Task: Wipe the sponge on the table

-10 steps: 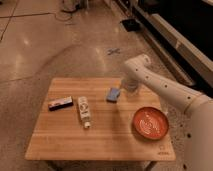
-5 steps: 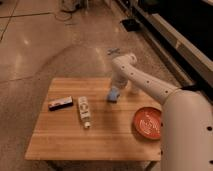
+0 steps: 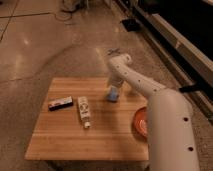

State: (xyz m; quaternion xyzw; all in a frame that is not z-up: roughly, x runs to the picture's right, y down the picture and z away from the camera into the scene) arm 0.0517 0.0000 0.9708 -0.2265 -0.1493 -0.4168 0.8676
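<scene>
The blue sponge (image 3: 113, 95) lies on the far right part of the light wooden table (image 3: 70, 135). My white arm reaches from the lower right across the table, and its gripper (image 3: 115, 87) comes down right on top of the sponge, hiding the sponge's far edge. The arm's wrist sits above the gripper's end.
A dark flat box with a pale label (image 3: 60, 103) lies at the table's left. A white tube-like bottle (image 3: 84, 111) lies near the middle. An orange plate (image 3: 139, 122) sits at the right edge, partly hidden by my arm. Shiny stone floor surrounds the table.
The arm has swung left and forward over the table, and the gripper has shifted a little leftward. More of the plate is covered by the arm.
</scene>
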